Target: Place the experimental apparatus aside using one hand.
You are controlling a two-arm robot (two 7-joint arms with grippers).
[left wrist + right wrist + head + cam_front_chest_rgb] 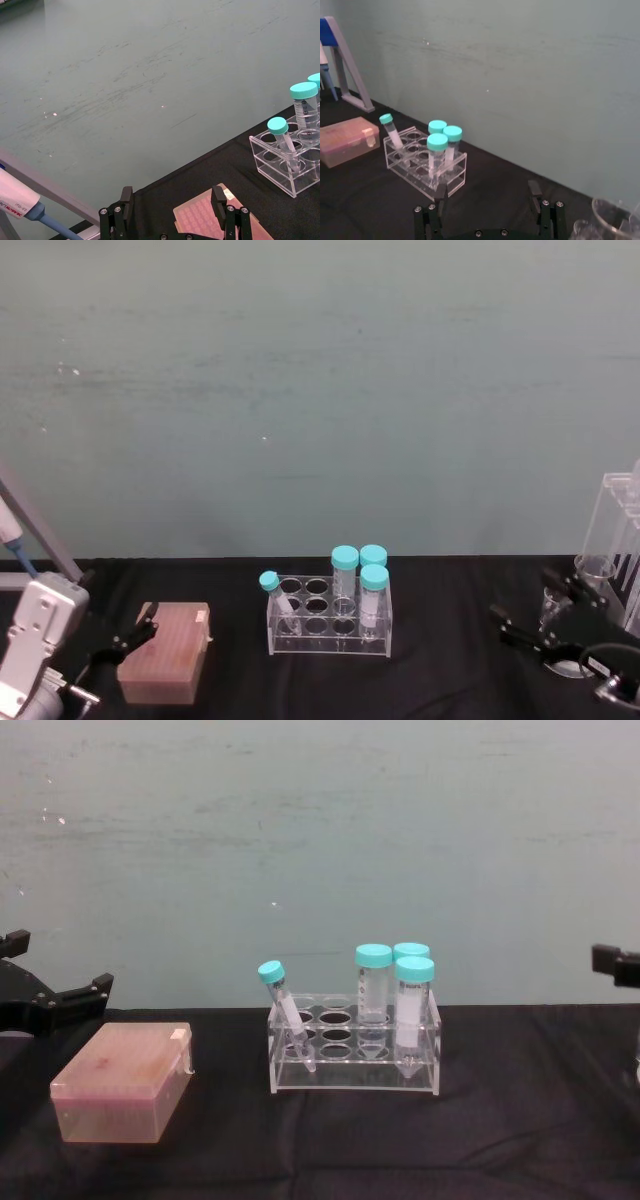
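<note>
Because the labware [615, 530] stood crowded at the bench's [450, 680] three-o'clock edge, the right end effector [487, 200] hovered beside it, fingers spread and empty, apparently poised to grasp. The tube rack [330, 615] sat at six o'clock; the left end effector [172, 205], also released, idled over the pink box [165, 652] at eight o'clock.

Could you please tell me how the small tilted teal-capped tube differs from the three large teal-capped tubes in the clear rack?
The small thin teal-capped tube leans leftward at the left end of the clear acrylic rack; the three large teal-capped tubes stand upright, clustered at its right end. The small tube is much narrower, with a smaller cap; the large ones are wider, with broad caps. All share teal caps, clear bodies and the same rack.
</note>
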